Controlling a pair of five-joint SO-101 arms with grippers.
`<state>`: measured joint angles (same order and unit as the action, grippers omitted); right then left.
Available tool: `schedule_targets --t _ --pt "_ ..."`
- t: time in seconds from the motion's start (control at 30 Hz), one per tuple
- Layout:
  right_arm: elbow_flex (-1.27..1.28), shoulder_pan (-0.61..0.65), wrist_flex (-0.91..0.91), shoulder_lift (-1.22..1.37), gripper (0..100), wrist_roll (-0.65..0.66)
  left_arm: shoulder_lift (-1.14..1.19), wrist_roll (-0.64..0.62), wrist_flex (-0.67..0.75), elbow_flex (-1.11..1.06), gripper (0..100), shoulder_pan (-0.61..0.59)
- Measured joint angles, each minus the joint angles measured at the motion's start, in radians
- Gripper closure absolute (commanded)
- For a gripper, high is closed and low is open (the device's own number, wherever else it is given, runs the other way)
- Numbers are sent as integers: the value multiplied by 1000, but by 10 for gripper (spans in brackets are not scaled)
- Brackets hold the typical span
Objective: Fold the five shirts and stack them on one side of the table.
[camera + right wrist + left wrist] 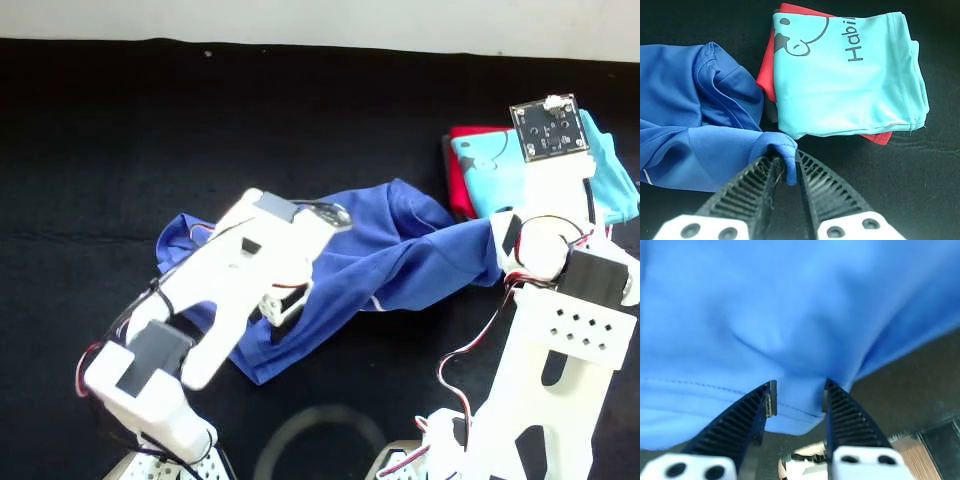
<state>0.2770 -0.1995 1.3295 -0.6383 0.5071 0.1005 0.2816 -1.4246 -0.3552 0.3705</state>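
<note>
Blue shirt [400, 250]: crumpled, centre of the frame.
Right gripper [785, 167]: pinches its corner.
Left gripper [797, 395]: fingers apart around the hem.
Turquoise shirt [845, 85]: folded on red shirt [767, 75].

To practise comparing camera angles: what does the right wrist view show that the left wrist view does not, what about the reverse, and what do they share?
Right wrist view, not the left: the folded turquoise shirt lying on the red shirt, and the right hand shut on a bunched edge of the blue shirt. Left wrist view, not the right: the left hand, open, with the blue shirt's hem between its fingers. Both: the blue shirt and the black table.
</note>
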Motion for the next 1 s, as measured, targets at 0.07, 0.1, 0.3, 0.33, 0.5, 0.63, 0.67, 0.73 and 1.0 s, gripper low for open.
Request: schedule_targets --t 0.07,0.1,0.3,0.33,0.5,0.63,0.67,0.73,1.0 --pt "0 0 0 0 992 0 -69 0 -29 0 873 6" --pt "0 0 0 0 992 0 -109 0 -43 -3 873 6" --pt "0 0 0 0 992 0 -256 0 -12 -164 873 5" --pt "0 0 0 0 992 0 -259 0 14 -199 873 6" --pt "0 8 0 0 992 0 -267 0 103 -290 864 8" --pt "0 17 0 0 992 0 -267 0 98 -290 804 6" --pt "0 17 0 0 992 0 -267 0 97 -290 805 6" --pt "0 17 0 0 992 0 -267 0 97 -290 805 6" --pt "0 18 0 6 992 0 -267 0 109 -302 805 117"
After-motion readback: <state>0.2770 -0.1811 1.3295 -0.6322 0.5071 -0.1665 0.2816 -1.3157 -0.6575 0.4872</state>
